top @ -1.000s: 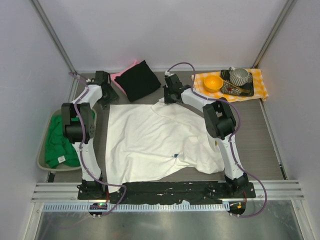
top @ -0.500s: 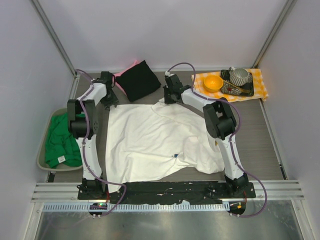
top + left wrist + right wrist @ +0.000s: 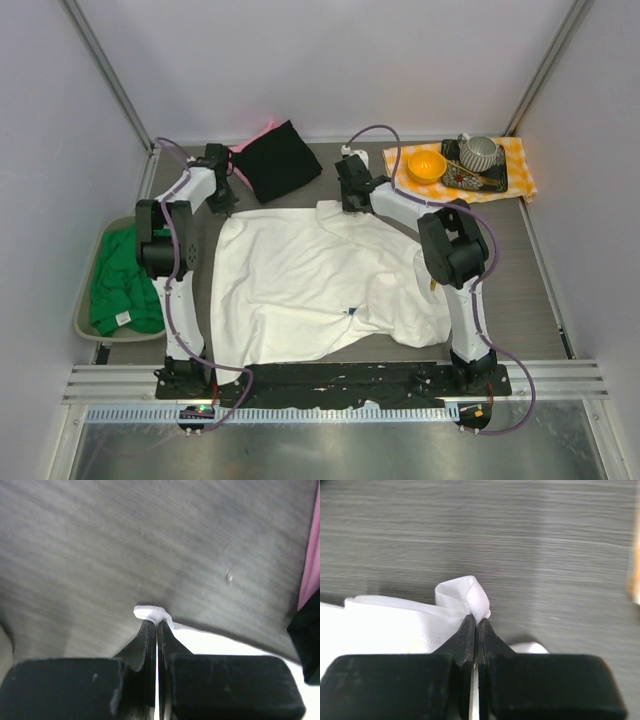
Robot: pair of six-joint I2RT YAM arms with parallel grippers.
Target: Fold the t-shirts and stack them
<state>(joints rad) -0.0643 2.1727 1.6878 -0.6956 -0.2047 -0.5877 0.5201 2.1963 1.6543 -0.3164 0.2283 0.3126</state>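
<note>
White tee (image 3: 310, 285) spread flat mid-counter (image 3: 530, 260). Left fingers (image 3: 147, 636) pinched shut on far-left corner; right fingers (image 3: 468, 630) shut on folded far edge. Pink tee (image 3: 243, 150) mostly hidden under black tee (image 3: 278, 160). Green tee (image 3: 120, 285) in bin (image 3: 85, 295); tag (image 3: 123, 319) unreadable.

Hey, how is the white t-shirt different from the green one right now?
The white t-shirt lies spread across the middle of the table; the green t-shirt sits bunched in a bin at the left edge. The left gripper and right gripper are each shut on the white t-shirt's far edge; nothing touches the green t-shirt. The white t-shirt shows far more area than the green t-shirt. Neither is folded.
</note>
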